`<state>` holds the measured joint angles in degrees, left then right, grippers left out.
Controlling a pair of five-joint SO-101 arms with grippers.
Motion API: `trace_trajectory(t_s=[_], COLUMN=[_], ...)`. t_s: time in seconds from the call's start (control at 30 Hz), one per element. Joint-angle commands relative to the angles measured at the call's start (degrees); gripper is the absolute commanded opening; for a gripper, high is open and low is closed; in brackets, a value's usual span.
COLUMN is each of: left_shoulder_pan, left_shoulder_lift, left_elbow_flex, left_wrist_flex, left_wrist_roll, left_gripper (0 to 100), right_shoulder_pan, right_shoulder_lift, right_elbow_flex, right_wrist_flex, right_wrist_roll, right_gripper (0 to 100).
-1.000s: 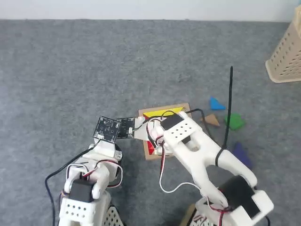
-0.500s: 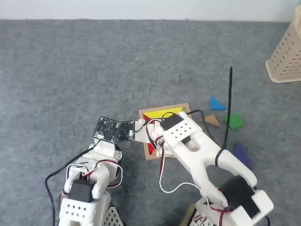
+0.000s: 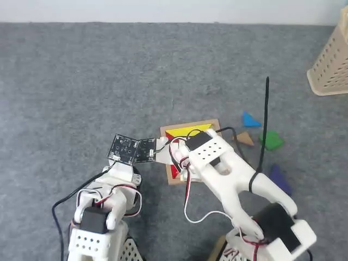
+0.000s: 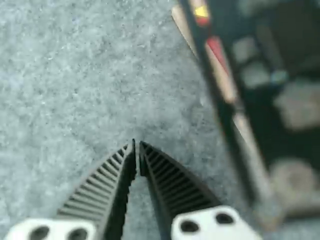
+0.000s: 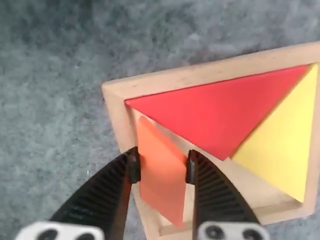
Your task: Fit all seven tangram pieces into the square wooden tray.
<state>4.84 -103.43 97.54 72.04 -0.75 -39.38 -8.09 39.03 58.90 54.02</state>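
tray (image 3: 190, 126): wooden, table centre
red triangle (image 5: 215, 112), yellow triangle (image 5: 280, 145): flat in tray
orange piece (image 5: 161, 185): in tray, clamped by right gripper (image 5: 161, 161)
blue piece (image 3: 249, 119), tan piece (image 3: 244, 139), green piece (image 3: 271, 140), purple piece (image 3: 279, 178): loose, right of tray

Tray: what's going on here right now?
The right pincer is shut on the orange piece, holding it at a corner of the tray beside the red triangle. That one and the yellow triangle already lie in the tray. The left pincer is shut and empty over the carpet next to the tray. A blue piece, tan piece, green piece and purple piece lie loose on the carpet.
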Motion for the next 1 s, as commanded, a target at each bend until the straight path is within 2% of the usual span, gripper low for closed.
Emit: trace_trajectory(t_s=[0.0, 0.17, 0.27, 0.47, 0.6, 0.67, 0.73, 0.97], left_shoulder_pan=[-0.4, -0.4, -0.4, -0.4, -0.4, -0.4, -0.4, -0.4], left_shoulder_lift=[-1.1, -1.1, -1.1, -1.1, -1.1, -1.1, -1.1, -1.1], left_elbow_flex=[-1.0, -1.0, -1.0, -1.0, -1.0, -1.0, -1.0, -1.0], left_wrist_flex=[0.4, 0.4, 0.4, 0.4, 0.4, 0.4, 0.4, 0.4], left_wrist_roll=[0.5, 0.5, 0.5, 0.5, 0.5, 0.5, 0.5, 0.5], left_gripper=[1, 1, 1, 1, 1, 1, 1, 1], right_shoulder_pan=[0.0, 0.0, 0.0, 2.7, 10.5, 13.2, 13.7, 9.5], right_shoulder_lift=[-3.5, -3.6, -3.6, -5.6, -9.8, -11.2, -11.3, -5.0], right_elbow_flex=[-0.2, -0.3, -0.3, -1.5, -2.9, -1.8, 0.5, 2.5], right_wrist_flex=[0.7, 0.2, 0.6, 0.6, 0.7, 0.7, 0.2, -2.1], right_wrist_roll=[-0.9, -4.4, -2.9, -3.9, -13.7, -16.4, -16.6, -16.9], right_gripper=[12.9, 24.9, 26.0, 18.4, 0.2, 2.8, 0.5, 0.7])
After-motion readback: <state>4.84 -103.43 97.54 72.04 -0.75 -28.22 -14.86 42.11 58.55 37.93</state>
